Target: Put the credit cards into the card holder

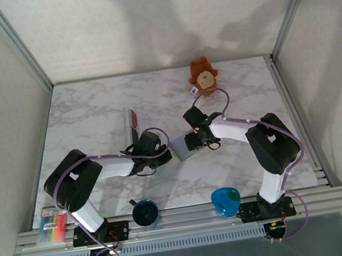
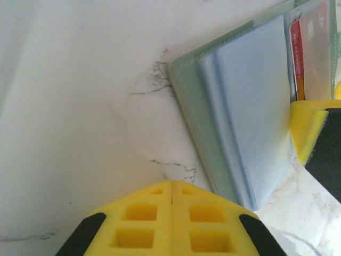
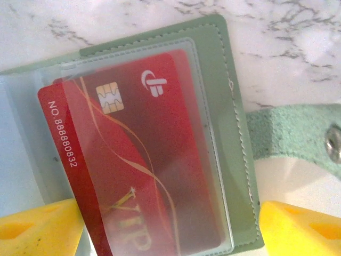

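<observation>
The grey-green card holder lies open on the table between my two grippers. In the right wrist view a red credit card with a chip and "VIP" lettering sits mostly inside the holder's clear sleeve, its left edge sticking out. My right gripper is open, one yellow finger on each side of that card page. In the left wrist view the blue-grey inner side faces up, and my left gripper is shut and empty just beside the holder's edge. A second red card stands in the clear stand.
A clear plastic display stand is left of centre. A brown plush toy sits at the back. Near the front edge are a dark blue cup, a bright blue object and a pack of markers.
</observation>
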Controlling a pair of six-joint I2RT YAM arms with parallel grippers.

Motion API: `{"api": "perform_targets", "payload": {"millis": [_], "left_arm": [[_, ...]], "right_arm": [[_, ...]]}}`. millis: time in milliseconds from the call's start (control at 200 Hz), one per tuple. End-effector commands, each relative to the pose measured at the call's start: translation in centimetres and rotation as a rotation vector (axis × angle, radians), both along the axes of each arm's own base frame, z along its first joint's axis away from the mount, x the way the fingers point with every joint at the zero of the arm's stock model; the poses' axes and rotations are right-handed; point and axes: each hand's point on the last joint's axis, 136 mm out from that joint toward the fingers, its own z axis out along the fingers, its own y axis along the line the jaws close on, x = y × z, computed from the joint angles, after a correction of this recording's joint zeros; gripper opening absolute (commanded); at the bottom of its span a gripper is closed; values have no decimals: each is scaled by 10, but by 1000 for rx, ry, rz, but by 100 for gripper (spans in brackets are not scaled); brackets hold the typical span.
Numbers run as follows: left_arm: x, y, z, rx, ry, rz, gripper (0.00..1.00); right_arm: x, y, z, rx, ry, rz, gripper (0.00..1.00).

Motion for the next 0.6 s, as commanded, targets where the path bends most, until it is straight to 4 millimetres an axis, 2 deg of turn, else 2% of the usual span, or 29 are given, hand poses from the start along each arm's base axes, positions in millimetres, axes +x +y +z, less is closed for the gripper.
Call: {"api": "perform_targets", "payload": {"millis": [0, 110, 295, 501, 591], "left_arm": [[-15, 19, -24, 75, 63, 9, 4], [-14, 13, -17, 55, 62, -9, 4], [-5, 9, 5, 48, 14, -17, 6], [7, 7, 36, 58, -14, 3, 6], [10, 0, 49, 25, -28, -5, 7]], "right_arm": [[-14, -2, -4, 13, 55, -2, 85], [-18, 6, 3, 71, 69, -10, 85], [-26, 14, 16, 140, 107, -35, 74], [-44, 12, 32, 206, 112, -108, 75], [-41, 4, 43, 193, 52, -97, 78]]}}
